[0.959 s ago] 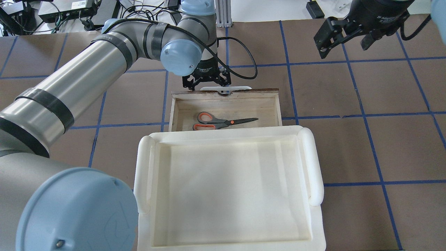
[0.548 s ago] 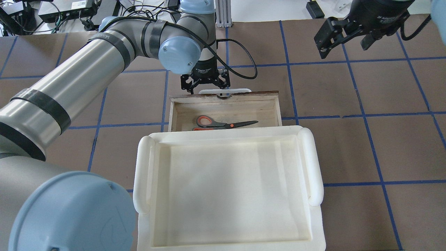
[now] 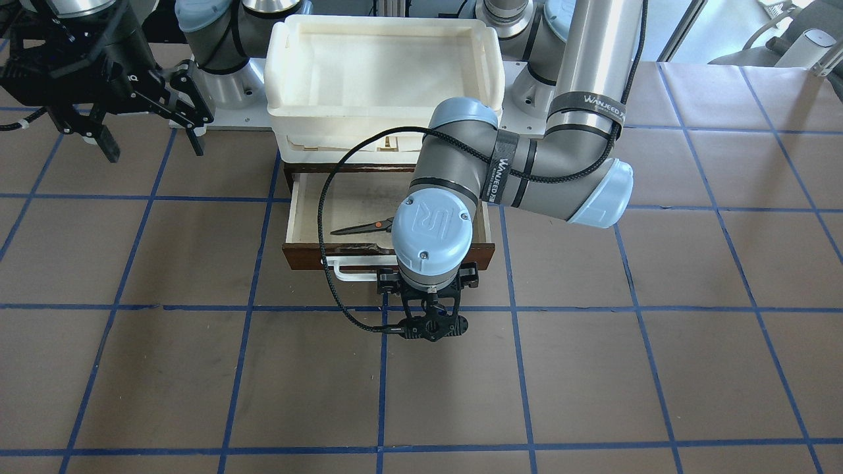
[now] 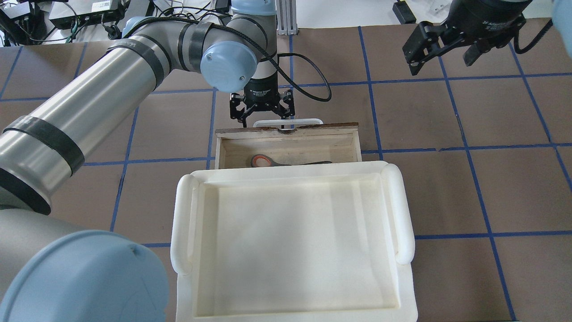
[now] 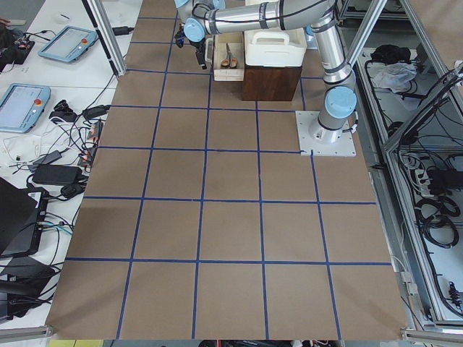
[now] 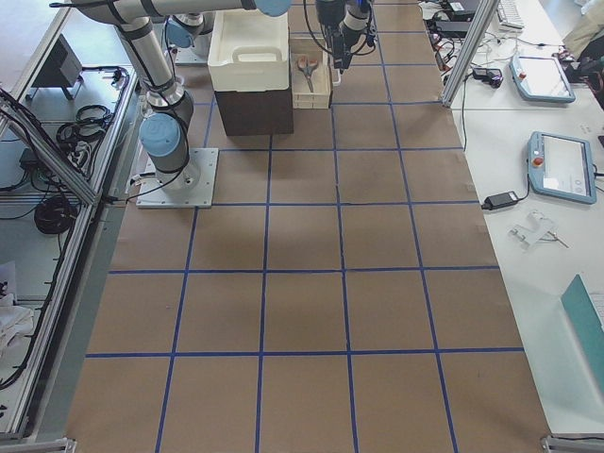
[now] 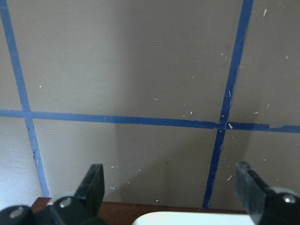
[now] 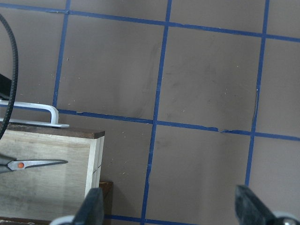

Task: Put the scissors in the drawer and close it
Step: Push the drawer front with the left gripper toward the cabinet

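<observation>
The wooden drawer (image 4: pixel 286 132) stands partly open under the white tray, and also shows in the front view (image 3: pixel 309 210). The scissors (image 4: pixel 268 161) lie flat inside it, half hidden by the tray's rim; a blade shows in the front view (image 3: pixel 359 228) and in the right wrist view (image 8: pixel 33 164). My left gripper (image 4: pixel 262 117) is open at the drawer's front, with one finger in front of the white bar handle (image 7: pixel 187 219) and the other past its end. My right gripper (image 4: pixel 442 58) is open and empty, high above the table to the drawer's right.
A large cream-white plastic tray (image 4: pixel 402 210) sits on top of the dark cabinet, over the drawer's back part. The table is brown with blue tape lines. The left arm's black cable (image 3: pixel 329 263) loops in front of the drawer.
The drawer has slid in toward the cabinet, with my left gripper following at its handle. More of the scissors is hidden under the tray's rim. The right gripper has not moved.
</observation>
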Controlling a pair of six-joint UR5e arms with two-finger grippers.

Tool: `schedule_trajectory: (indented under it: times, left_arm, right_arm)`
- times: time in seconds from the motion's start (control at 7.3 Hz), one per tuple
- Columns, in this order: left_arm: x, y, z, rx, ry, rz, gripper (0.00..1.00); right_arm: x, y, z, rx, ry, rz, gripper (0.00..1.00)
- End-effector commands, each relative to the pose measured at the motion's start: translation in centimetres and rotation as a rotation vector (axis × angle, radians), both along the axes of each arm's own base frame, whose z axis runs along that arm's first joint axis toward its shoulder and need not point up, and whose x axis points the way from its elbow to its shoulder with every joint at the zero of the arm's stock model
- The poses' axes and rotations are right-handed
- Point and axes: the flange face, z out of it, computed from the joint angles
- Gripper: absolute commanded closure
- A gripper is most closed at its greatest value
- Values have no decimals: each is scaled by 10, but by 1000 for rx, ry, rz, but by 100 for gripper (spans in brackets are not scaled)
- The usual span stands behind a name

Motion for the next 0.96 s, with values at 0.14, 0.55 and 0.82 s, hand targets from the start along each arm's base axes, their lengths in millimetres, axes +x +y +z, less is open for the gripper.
schedule_trajectory:
  times: [0.14, 0.55, 0.82]
  left_arm:
    - [1, 11, 5, 33, -9, 6, 0]
    - [-4, 18, -1, 74, -10, 47, 0]
    - [-8, 25, -1, 92, -20, 37, 0]
  right_arm:
    - [2, 7, -1, 40, -22, -162, 0]
    - [2, 17, -1, 78, -8, -168, 0]
    - [1, 16, -1, 77, -11, -166, 0]
